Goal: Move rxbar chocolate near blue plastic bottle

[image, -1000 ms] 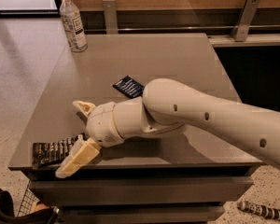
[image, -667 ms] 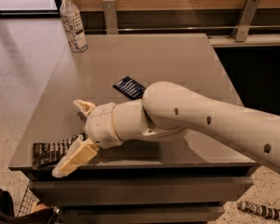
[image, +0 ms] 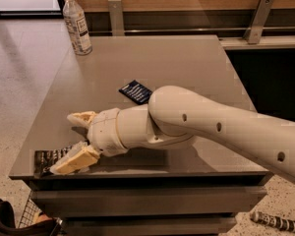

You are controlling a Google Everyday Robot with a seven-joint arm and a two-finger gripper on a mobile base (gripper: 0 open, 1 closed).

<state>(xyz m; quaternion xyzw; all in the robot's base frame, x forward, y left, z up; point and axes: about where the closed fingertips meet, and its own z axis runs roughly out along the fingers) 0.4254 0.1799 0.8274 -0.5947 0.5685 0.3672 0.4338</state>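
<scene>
Down-front, end effector over black-brown rxbar chocolate.

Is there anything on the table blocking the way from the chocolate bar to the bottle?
Nothing visible. The gripper is at the long dark rxbar chocolate wrapper by the near left edge; the tabletop up to the tall clear blue plastic bottle is bare. The navy-blue packet lies off to the right.

Gripper sat at table front-left corner, over rxbar chocolate; blue plastic bottle stood far back-left; navy packet lay mid-table.
</scene>
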